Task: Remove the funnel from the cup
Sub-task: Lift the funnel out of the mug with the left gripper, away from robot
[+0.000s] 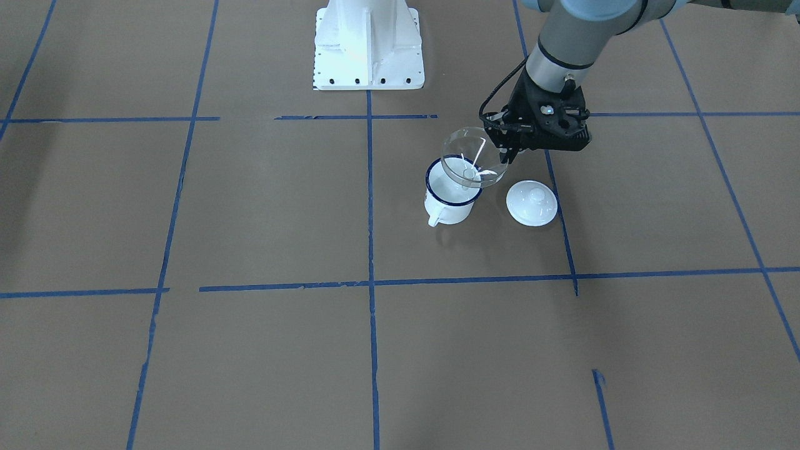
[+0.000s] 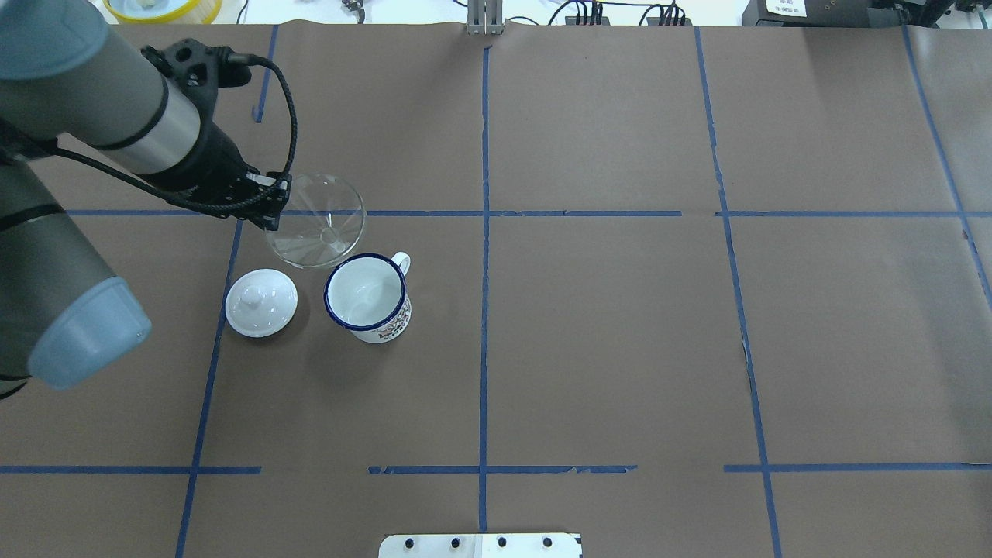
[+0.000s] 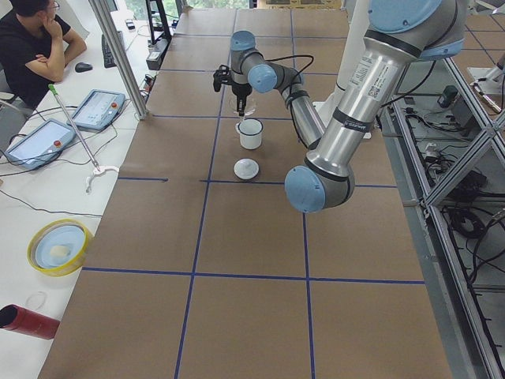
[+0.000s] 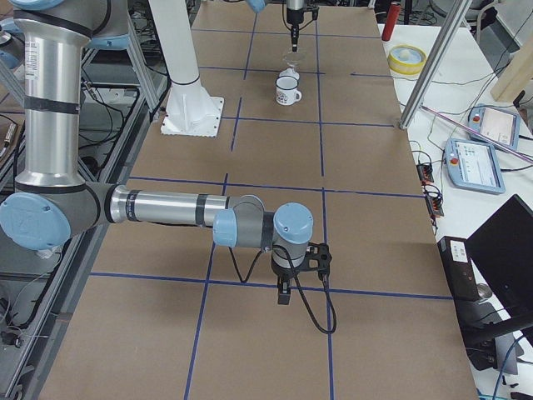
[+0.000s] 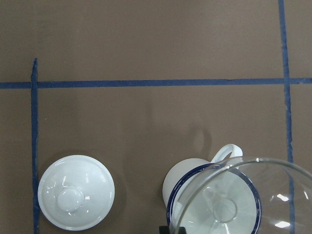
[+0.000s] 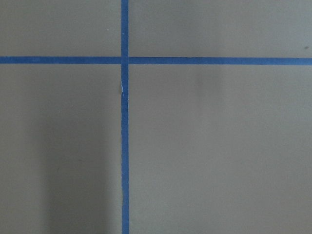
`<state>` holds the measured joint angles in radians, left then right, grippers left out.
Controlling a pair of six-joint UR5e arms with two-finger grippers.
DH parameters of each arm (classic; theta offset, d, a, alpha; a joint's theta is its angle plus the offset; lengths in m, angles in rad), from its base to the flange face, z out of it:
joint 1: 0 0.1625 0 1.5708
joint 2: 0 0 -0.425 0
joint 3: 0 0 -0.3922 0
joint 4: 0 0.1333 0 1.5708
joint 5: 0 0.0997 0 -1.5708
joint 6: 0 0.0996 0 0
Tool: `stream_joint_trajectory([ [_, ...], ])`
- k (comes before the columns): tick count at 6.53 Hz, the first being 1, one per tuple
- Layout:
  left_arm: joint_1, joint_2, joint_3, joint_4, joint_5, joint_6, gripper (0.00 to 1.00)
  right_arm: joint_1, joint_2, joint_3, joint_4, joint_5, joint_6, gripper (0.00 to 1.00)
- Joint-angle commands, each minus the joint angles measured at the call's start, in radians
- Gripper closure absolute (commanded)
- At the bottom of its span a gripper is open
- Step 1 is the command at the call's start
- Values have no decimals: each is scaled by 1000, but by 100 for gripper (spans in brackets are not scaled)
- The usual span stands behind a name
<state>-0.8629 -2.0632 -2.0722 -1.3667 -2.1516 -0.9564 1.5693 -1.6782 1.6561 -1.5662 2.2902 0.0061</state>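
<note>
The lifting part of the task is judged to be largely done: the transparent funnel is held in the air by the left gripper, whose fingers are closed on the funnel's rim at the side nearest the arm. In the overhead view the funnel is seen just beyond and to the left of the white enamel cup, overlapping it in no part. In the front-facing view and the left wrist view it is seen in front of the cup's mouth, which suggests that it hangs above the cup, not inside it. From the left side view a gap between spout and blue rim can just be made out, so the spout is taken to be clear, though the view is small. The cup stands upright on the brown paper-covered table, its inside seemingly empty and its loop handle turned to the far right. A white domed lid lies just to the left of the cup, apart from it. What is left, by this reading, is for the funnel to be carried aside, set down on a bare part of the table and let go. The right gripper is shown only in the right side view, well apart from the cup, and whether it is parted or closed cannot be told.
</note>
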Motion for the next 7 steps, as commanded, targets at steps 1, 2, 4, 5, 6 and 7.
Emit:
stream_joint_trajectory([
  [1,-65,-8,-55,-17,-22,62,100,0,0,-1,0,0,0,0],
  [2,-65,-2,-39,-100,55,133,100,0,0,1,0,0,0,0],
  [4,-65,-2,71,-292,226,148,100,0,0,1,0,0,0,0],
  [5,-64,-3,120,-380,271,150,100,0,0,1,0,0,0,0],
  [6,-59,-6,176,-459,376,151,100,0,0,1,0,0,0,0],
  [7,-56,-8,237,-553,463,154,100,0,0,-1,0,0,0,0],
])
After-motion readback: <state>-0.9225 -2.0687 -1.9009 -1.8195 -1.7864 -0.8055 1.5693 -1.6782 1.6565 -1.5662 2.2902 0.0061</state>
